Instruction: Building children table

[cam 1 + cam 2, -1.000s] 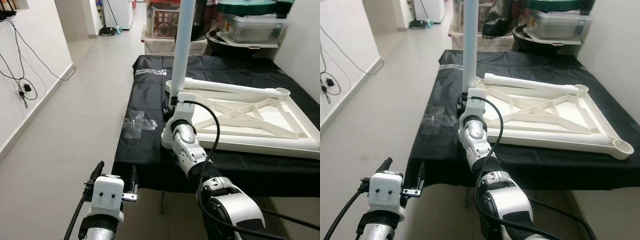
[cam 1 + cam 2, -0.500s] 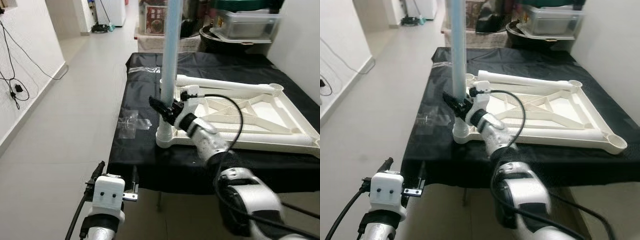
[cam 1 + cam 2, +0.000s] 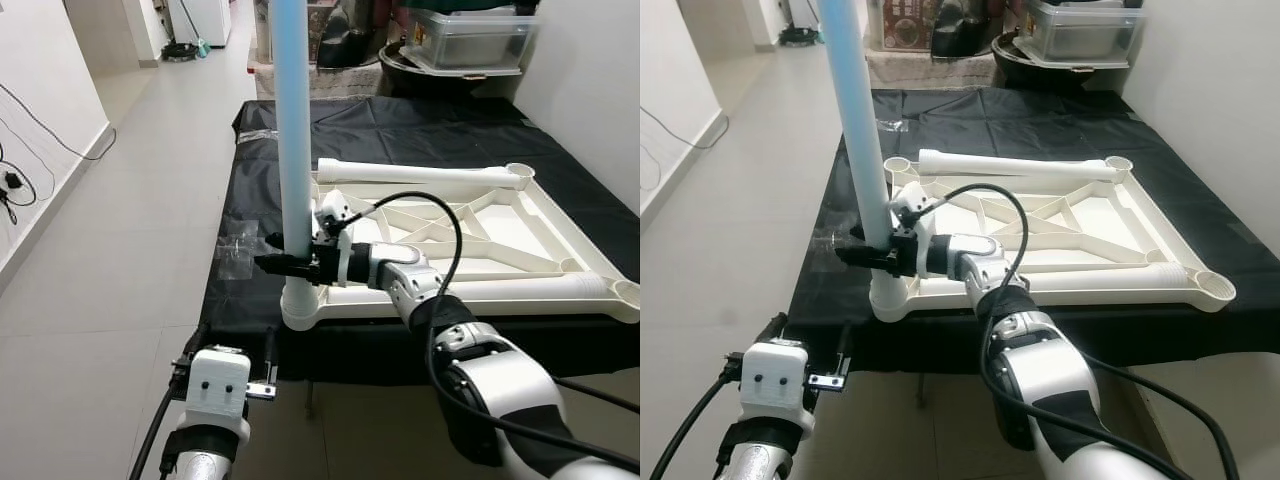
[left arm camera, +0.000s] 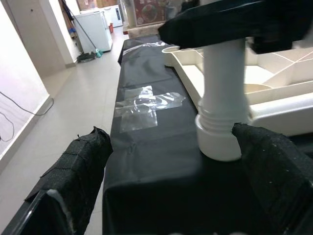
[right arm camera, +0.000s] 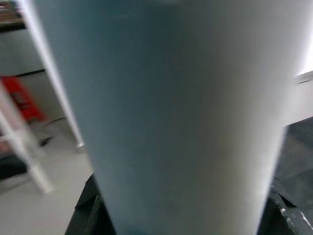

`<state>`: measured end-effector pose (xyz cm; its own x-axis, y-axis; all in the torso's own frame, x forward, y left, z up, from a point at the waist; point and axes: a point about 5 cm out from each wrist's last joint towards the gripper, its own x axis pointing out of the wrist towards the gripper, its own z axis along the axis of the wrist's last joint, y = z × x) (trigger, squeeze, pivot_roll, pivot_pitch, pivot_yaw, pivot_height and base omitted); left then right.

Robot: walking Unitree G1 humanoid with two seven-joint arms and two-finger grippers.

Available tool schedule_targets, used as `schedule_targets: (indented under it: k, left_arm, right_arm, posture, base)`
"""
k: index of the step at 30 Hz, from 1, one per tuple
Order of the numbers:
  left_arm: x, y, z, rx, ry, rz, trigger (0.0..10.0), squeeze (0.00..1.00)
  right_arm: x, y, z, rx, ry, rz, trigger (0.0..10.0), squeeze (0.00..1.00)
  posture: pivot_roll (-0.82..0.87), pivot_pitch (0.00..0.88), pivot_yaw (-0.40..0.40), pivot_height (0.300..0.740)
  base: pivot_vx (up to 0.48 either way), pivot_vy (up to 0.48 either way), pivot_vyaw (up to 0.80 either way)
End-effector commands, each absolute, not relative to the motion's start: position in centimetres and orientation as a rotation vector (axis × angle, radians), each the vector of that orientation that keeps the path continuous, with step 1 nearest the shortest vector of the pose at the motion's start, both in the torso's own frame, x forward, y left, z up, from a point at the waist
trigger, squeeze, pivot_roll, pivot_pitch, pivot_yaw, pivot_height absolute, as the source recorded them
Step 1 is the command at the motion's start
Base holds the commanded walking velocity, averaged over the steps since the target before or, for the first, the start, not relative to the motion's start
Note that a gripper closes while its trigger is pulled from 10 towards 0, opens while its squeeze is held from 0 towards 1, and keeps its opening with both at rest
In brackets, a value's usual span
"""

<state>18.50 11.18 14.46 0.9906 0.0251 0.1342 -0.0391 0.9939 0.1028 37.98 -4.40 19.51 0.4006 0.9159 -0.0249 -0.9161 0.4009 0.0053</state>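
black cloth [image 3: 420, 130], clear plastic wrap [image 3: 238, 247], wall cables [image 3: 12, 182], storage bins [image 3: 470, 40], white fridge [image 3: 205, 18]

The right arm reaches forward and to the left, its right gripper [image 3: 287, 262] closed around the table leg [image 3: 294, 130]. The left gripper [image 4: 171, 186] hangs low, fingers apart.

**A lived-in home, in a tiled passage used for storage**

Pale floor tiles [image 3: 120, 250] run down a corridor between plain white walls [image 3: 40, 90], where loose black cables [image 3: 15, 180] hang from the left-hand wall. At the corridor's far end stands a white appliance [image 3: 205, 15] with a mop or broom [image 3: 190, 40] leaning beside it. Beyond the far edge of the black-covered bench [image 3: 400, 125] household goods are piled: a clear lidded storage tub [image 3: 465, 45], a dark basin [image 3: 420, 70] and a printed carton [image 3: 920, 25].
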Motion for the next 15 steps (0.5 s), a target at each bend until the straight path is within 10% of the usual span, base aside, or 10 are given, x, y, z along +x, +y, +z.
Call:
schedule_targets:
  k: [1, 6, 10, 15]
  left_arm:
    - [18.4, 11.0, 14.2, 0.098, -0.116, 0.034, 10.0, 0.0]
    - [18.5, 11.0, 14.1, 0.098, -0.115, 0.033, 10.0, 0.0]
    - [18.5, 11.1, 14.1, 0.101, -0.115, 0.031, 10.0, 0.0]
    - [18.5, 11.2, 14.1, 0.104, -0.115, 0.031, 10.0, 0.0]
  right_arm:
    - [38.5, -4.3, 19.6, 0.039, 0.031, 1.052, 0.0, 0.0]
    - [39.7, -5.6, 19.4, 0.083, 0.024, 0.72, 0.0, 0.0]
    - [40.3, -10.2, 17.2, 0.1, 0.046, 0.003, 0.0, 0.0]
    - [39.5, -10.6, 16.3, 0.132, 0.054, -0.143, 0.0, 0.0]
  posture:
    - [0.13, 0.069, -0.037, 0.74]
    - [0.13, 0.07, -0.039, 0.74]
    - [0.12, 0.07, -0.03, 0.74]
    - [0.12, 0.069, -0.028, 0.74]
  base:
    - [0.0, 0.0, 0.0]
    - [0.0, 0.0, 0.0]
    - [0.0, 0.0, 0.0]
    - [0.0, 0.0, 0.0]
